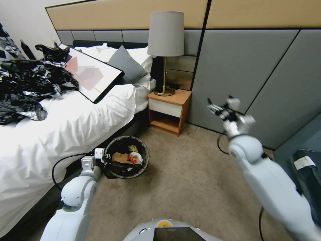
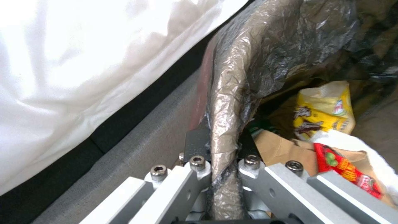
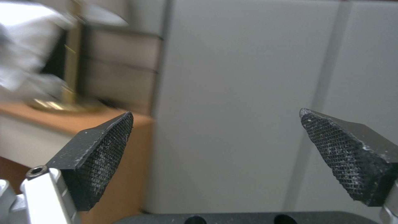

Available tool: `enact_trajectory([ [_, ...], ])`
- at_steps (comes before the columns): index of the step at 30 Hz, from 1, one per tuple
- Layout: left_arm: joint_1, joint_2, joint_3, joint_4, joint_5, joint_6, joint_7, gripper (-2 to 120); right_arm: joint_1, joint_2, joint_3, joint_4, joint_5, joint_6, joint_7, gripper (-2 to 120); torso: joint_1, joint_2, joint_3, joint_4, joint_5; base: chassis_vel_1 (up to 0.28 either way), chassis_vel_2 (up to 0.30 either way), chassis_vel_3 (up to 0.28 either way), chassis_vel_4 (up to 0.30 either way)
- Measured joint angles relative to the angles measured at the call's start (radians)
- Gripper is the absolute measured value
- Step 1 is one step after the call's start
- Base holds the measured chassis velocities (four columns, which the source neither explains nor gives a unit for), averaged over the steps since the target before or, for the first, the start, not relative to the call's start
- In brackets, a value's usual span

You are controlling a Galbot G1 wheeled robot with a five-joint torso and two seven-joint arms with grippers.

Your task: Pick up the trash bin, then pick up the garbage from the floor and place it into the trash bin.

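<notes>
While your left gripper (image 2: pixel 224 146) is pinching the one trash bin (image 1: pixel 115 172) by its rim, your right gripper (image 3: pixel 215 140) is hanging wide open.

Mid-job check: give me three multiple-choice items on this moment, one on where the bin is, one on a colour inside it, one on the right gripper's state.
1. Where is the trash bin?
A. on the nightstand
B. beside the bed, rim held by the left gripper
C. on the bed
2. What colour is the snack wrapper deep in the bin?
A. yellow
B. blue
C. purple
3. What state is the right gripper in?
A. shut on a bottle
B. shut on the liner
C. open, empty

Key: 1 B, the left wrist view shows the lined rim pinched between the fingers next to the bed. 2 A, its pack is yellow. 3 C, its fingers stand wide apart in front of the wall panel.
</notes>
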Motion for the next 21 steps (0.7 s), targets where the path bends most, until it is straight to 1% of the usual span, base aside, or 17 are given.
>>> enact_trajectory([
  [1, 0.0, -0.003, 0.002, -0.003, 0.0, 0.0, 0.0, 0, -0.034, 0.034, 0.023, -0.003, -0.039, 0.024, -0.01, 100, 0.0, 0.0, 0.0, 0.0002, 0.0001, 0.0, 0.0, 0.0, 0.0],
  [2, 0.0, -0.003, 0.002, -0.003, 0.0, 0.0, 0.0, 0, -0.034, 0.034, 0.023, -0.003, -0.039, 0.024, -0.01, 100, 0.0, 0.0, 0.0, 0.0002, 0.0001, 0.0, 0.0, 0.0, 0.0],
  [3, 0.002, -0.007, 0.003, -0.007, 0.002, 0.0, 0.002, 0, -0.078, 0.09, 0.046, -0.006, -0.093, 0.067, -0.02, 100, 0.0, 0.0, 0.0, 0.0, -0.0005, 0.0, 0.0, 0.0, 0.0],
  [4, 0.003, -0.011, 0.003, -0.009, 0.004, 0.0, 0.006, 0, -0.1, 0.121, 0.053, -0.007, -0.117, 0.091, -0.023, 100, 0.0, 0.0, 0.0, 0.0, 0.0, 0.0, 0.0, 0.0, 0.0],
  [5, 0.003, -0.011, 0.003, -0.009, 0.004, 0.0, 0.006, 0, -0.1, 0.121, 0.053, -0.007, -0.117, 0.091, -0.023, 100, 0.0, 0.0, 0.0, 0.0, 0.0, 0.0, 0.0, 0.0, 0.0],
  [6, 0.005, -0.018, 0.003, -0.013, 0.01, 0.0, 0.016, 0, -0.139, 0.187, 0.065, -0.007, -0.153, 0.128, -0.033, 100, 0.0, 0.0, 0.0, 0.0, 0.0, 0.0, 0.0, 0.0, 0.0],
  [7, 0.007, -0.023, 0.002, -0.015, 0.016, 0.0, 0.021, 0, -0.155, 0.217, 0.068, -0.007, -0.163, 0.143, -0.034, 100, 0.0, 0.0, 0.0, 0.0001, -0.0003, 0.0, 0.0, 0.0, 0.0],
  [8, 0.007, -0.023, 0.002, -0.015, 0.016, 0.0, 0.021, 0, -0.155, 0.217, 0.068, -0.007, -0.163, 0.143, -0.034, 100, 0.0, 0.0, 0.0, 0.0001, -0.0003, 0.0, 0.0, 0.0, 0.0],
  [11, 0.016, -0.039, 0.0, -0.018, 0.035, 0.0, 0.031, 0, -0.187, 0.274, 0.069, -0.008, -0.191, 0.185, -0.035, 100, 0.0, 0.0, 0.0, 0.0004, -0.0003, 0.0, 0.0, 0.0, 0.0],
  [15, 0.025, -0.053, 0.012, -0.022, 0.056, 0.0, 0.03, 0, -0.198, 0.301, 0.063, -0.02, -0.202, 0.208, -0.037, 100, 0.0, 0.0, 0.0, 0.0003, -0.0002, 0.0, 0.0, 0.0, 0.0],
  [21, 0.027, -0.057, 0.018, -0.021, 0.06, -0.004, 0.028, 0, -0.198, 0.31, 0.059, -0.032, -0.21, 0.213, -0.037, 100, 0.0, 0.0, 0.0, 0.0003, -0.0002, 0.0, 0.0, 0.0, 0.0],
])
